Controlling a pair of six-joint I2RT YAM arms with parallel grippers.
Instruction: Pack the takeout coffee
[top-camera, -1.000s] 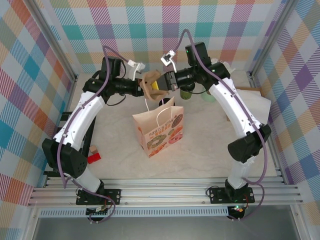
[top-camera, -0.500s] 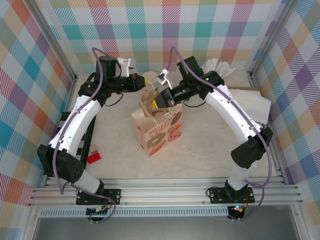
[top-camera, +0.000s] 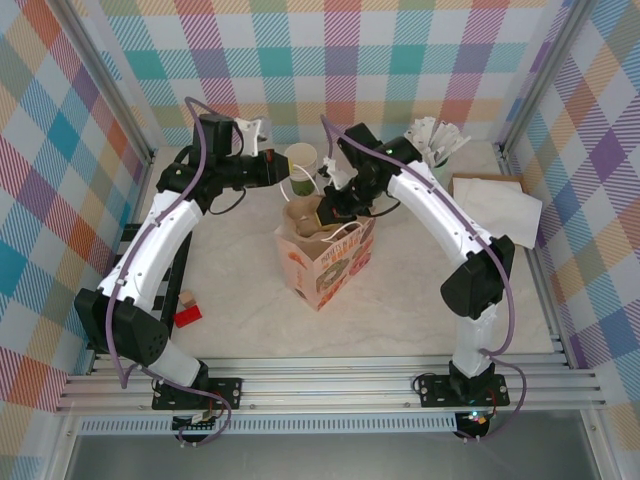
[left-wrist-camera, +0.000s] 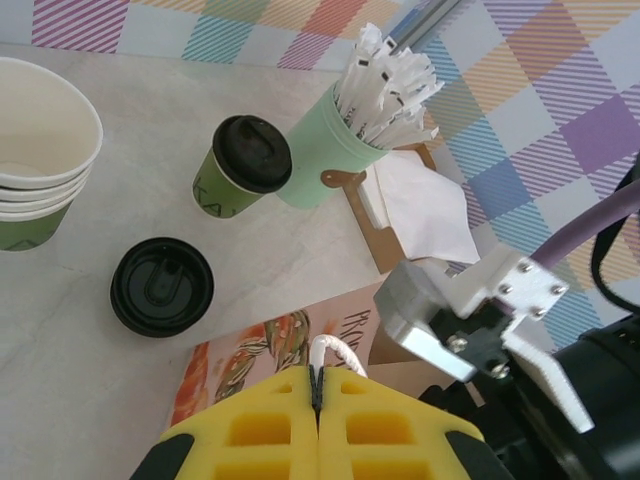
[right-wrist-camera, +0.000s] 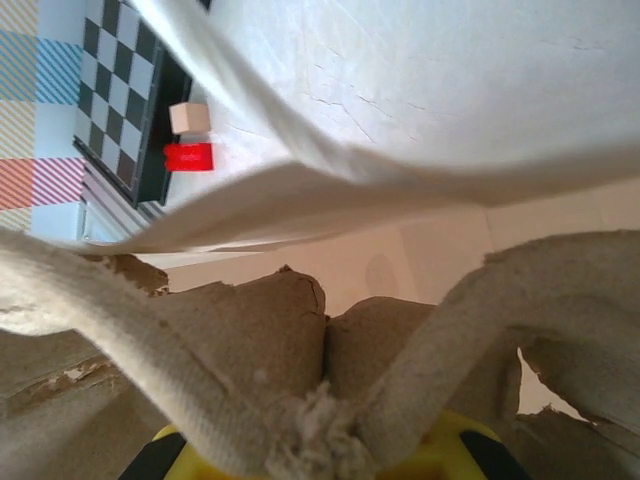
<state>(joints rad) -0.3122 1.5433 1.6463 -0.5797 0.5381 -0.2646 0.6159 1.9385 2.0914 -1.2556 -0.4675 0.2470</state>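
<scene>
Matt paper is seen on the small olive-green cup (left-wrist-camera: 222, 190), and faintly glossy plastic on its round black lid (left-wrist-camera: 252, 153). The brown moulded-pulp cup carrier (right-wrist-camera: 250, 340) is rough and fibrous. Smooth yellow plastic is shown on the left gripper (left-wrist-camera: 318, 385), twisted cord on the white bag handle (left-wrist-camera: 335, 350).

**Cardboard tray pinched close to the lens**

The right gripper (right-wrist-camera: 320, 455) sits at the bottom edge. Its yellow fingers (right-wrist-camera: 472, 455) are closed on a brown cardboard tray (right-wrist-camera: 270, 340) with torn, fibrous edges. Two thick pale ribs of the tray run up and outward from the pinch point, one to each side. Behind the tray a pale curved paper edge (right-wrist-camera: 330, 185) sweeps across. At upper left, a red block (right-wrist-camera: 188, 157) lies just beside a small tan block (right-wrist-camera: 188, 117), near a black-and-white checkered mat (right-wrist-camera: 125, 70).
</scene>
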